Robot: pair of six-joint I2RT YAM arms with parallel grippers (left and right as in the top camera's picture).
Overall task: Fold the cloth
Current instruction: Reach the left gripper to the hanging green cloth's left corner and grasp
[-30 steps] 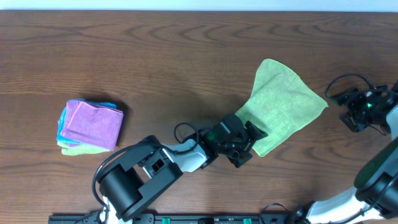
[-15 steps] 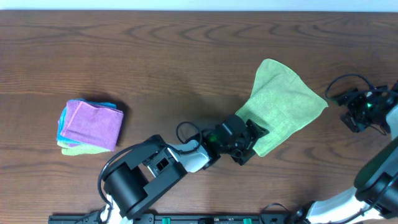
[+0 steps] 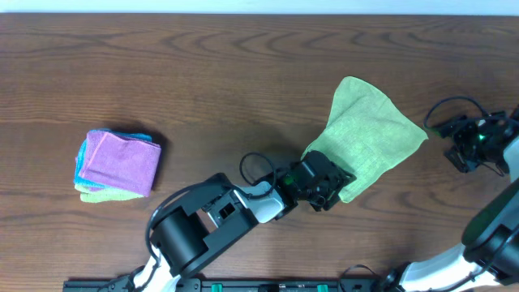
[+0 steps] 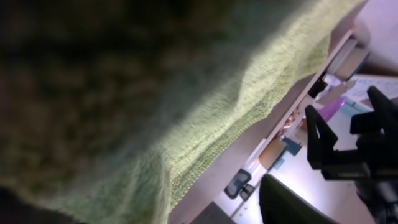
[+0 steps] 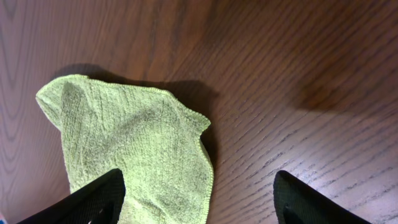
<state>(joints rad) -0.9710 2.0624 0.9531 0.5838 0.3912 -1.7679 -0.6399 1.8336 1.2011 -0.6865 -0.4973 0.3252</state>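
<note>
On the dark wooden table (image 3: 203, 81), the lime-green cloth (image 3: 366, 134) has its near corner under the left gripper (image 3: 331, 186). I cannot tell whether the jaws pinch it. The right gripper (image 3: 451, 144) is spread, apart from the cloth.

Table: the table (image 3: 203, 73) has a dark brown wood-grain top that fills nearly the whole overhead view. The grain runs lengthwise in long wavy bands.
Far edge: a thin pale strip (image 3: 259, 6) runs along the top of the overhead view, beyond the wood. Whether it is wall or floor cannot be told.
Light: soft, from above, leaving a faint sheen (image 3: 243, 49) on the wood towards the far side.
Shadow: in the right wrist view, a blurred dark patch (image 5: 323, 93) lies on the wood.
Room beyond: the left wrist view shows a bright pale space (image 4: 373, 18) past the table, with small pink and blue shapes (image 4: 329, 109) too blurred to name.
</note>
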